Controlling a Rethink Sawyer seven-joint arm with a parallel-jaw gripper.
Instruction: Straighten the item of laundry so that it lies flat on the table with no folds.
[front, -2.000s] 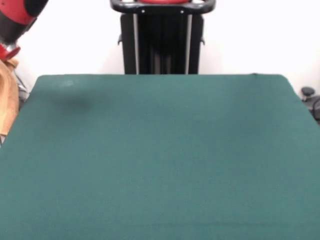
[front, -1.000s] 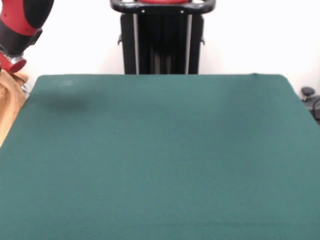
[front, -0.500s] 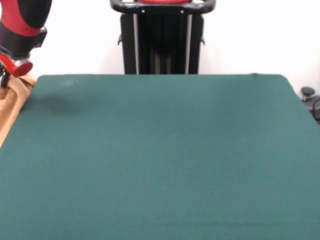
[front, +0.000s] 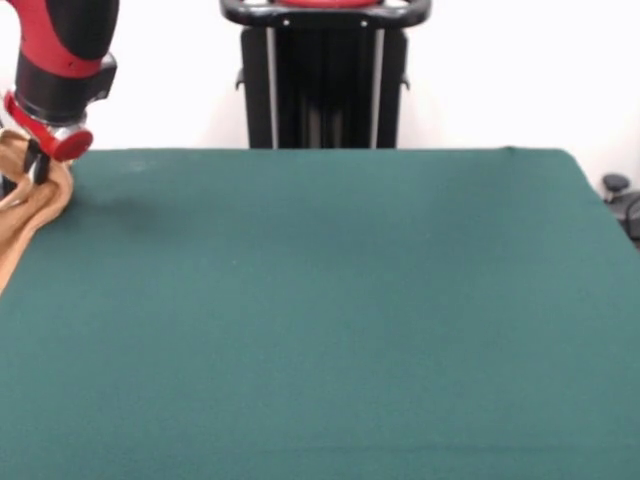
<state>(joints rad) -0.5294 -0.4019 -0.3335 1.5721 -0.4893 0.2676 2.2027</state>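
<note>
My tool (front: 36, 172) grips the bunched towel (front: 30, 205) at the desk (front: 330, 300) corner; the cloth hangs off the edge, nothing yet spread flat.

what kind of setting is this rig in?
Probably a robotics lab: a red and black robot arm, a large table with a dark green felt-like top against a bare white wall, and an orange-tan terry-cloth towel at its edge.

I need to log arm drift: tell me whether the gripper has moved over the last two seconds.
Yes. The gripper, holding the towel, has moved rightward and down, toward the table's left corner and closer to the black pedestal.
</note>
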